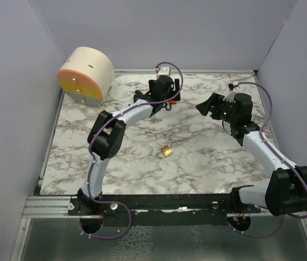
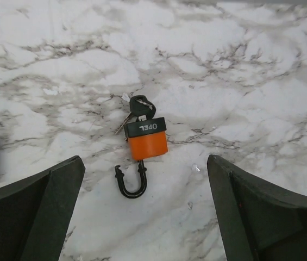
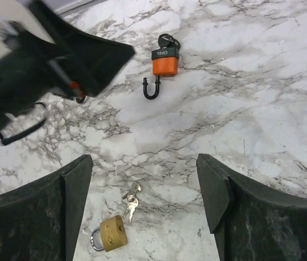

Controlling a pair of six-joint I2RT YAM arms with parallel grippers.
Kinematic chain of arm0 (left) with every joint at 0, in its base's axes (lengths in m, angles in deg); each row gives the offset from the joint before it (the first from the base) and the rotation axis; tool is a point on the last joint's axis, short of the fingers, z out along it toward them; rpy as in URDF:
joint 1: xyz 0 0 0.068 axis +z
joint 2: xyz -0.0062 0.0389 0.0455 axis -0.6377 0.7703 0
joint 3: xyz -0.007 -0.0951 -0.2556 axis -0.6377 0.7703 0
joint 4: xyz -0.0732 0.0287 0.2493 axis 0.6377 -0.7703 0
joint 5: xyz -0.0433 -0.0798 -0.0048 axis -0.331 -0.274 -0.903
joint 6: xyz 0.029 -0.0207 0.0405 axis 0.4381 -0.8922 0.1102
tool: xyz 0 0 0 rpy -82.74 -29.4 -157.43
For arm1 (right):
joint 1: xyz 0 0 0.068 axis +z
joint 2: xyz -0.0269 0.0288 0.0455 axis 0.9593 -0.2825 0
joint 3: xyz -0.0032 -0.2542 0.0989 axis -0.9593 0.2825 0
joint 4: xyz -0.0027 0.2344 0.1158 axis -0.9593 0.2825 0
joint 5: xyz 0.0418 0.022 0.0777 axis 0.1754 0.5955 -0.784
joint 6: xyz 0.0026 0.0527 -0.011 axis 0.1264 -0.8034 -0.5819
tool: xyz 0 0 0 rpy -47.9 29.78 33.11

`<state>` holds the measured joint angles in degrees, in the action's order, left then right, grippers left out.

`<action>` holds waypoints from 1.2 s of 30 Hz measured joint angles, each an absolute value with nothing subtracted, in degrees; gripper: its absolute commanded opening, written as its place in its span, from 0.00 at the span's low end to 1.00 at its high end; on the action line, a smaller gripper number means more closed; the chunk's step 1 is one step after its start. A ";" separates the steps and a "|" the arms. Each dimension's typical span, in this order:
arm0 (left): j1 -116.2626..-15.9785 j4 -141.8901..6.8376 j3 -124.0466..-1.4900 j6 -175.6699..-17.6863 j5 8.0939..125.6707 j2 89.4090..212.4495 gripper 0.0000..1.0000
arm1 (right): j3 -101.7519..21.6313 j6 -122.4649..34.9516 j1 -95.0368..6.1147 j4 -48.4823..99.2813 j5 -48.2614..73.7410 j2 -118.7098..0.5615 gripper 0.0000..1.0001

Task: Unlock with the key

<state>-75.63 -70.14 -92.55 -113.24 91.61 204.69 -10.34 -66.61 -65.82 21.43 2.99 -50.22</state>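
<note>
The orange padlock (image 2: 146,142) is lying on the marble table (image 1: 207,157), below the spread fingers of the left gripper (image 2: 145,166), with nothing being pinched. Its key (image 2: 141,106) is sitting at 12 o'clock, and its hooked bar (image 2: 131,182) at 6 o'clock is seemingly hanging free. The right gripper (image 3: 144,157) is likewise being held spread and empty. A straight upward lift is being advised, so the lock is not dragged. Being counted: 3 padlocks, with the brass padlock (image 3: 110,234) at 6 o'clock of the orange one in the top view; 2 key bunches; 2 grippers.
</note>
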 measured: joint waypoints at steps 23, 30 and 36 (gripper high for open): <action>-88.55 -57.84 -32.82 -111.93 93.06 158.83 0.93 | -10.80 -58.64 -49.49 27.37 1.42 -57.30 0.70; -91.87 -58.28 -27.22 -110.05 96.44 156.14 0.93 | -7.76 -59.82 -49.29 27.70 6.16 -57.30 0.70; -92.90 -58.23 -26.89 -108.23 96.57 158.26 0.93 | -7.98 -60.19 -49.27 27.66 7.43 -57.59 0.56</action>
